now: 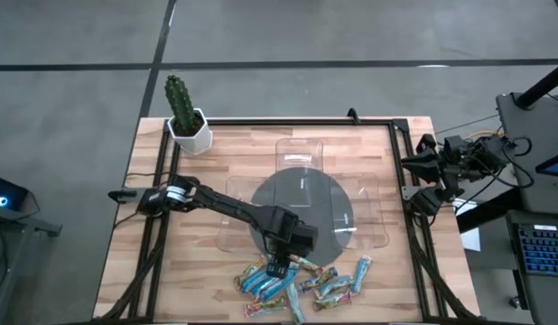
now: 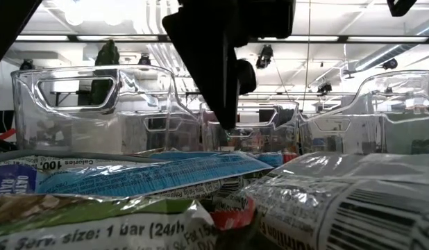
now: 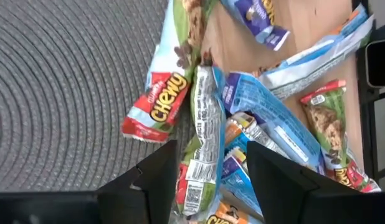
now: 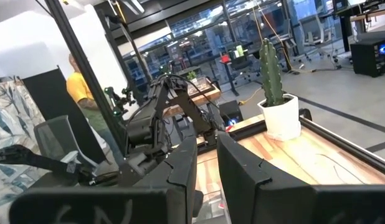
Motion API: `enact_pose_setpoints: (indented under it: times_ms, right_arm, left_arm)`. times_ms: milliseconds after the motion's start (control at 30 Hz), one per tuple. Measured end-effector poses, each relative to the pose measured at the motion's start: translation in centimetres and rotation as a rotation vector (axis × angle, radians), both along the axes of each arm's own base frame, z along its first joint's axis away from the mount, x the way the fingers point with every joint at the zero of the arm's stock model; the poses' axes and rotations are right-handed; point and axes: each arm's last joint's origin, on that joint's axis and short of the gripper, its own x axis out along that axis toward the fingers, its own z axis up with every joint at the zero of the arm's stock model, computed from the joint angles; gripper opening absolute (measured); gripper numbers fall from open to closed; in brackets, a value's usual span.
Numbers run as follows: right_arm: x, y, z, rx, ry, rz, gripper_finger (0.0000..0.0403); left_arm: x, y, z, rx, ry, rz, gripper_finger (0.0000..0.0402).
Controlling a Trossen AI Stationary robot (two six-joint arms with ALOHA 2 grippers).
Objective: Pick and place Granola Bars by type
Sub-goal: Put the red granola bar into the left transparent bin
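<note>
The Granola Bars lie in a loose heap near the table's front edge, wrapped in blue, green and red. My left gripper is open and points steeply down over the heap's left part. Its fingers stand on either side of a green-and-white bar that rests on other bars. Beside it a red bar lies partly on the grey mat. At the table's right edge my right gripper waits, level and high, its fingers a narrow gap apart and empty.
A round grey mat lies mid-table with clear plastic trays at its far side, right and left. A potted cactus stands at the far left corner. A black frame runs along the table's sides.
</note>
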Motion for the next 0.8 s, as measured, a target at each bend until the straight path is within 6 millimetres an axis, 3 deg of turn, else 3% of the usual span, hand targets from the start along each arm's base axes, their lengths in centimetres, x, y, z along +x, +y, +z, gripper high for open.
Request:
enact_pose_setpoints:
  times_ms: [567,800]
  right_arm:
    - [0.0,0.0,-0.4,0.021,0.037,0.004,0.0057]
    - [0.0,0.0,-0.4,0.021,0.037,0.004,0.0057]
  left_arm:
    - [0.5,-1.3,-0.4,0.029,-0.080,-0.010,0.0173]
    - [0.0,-1.3,-2.1,0.042,-0.049,-0.010,0.0173]
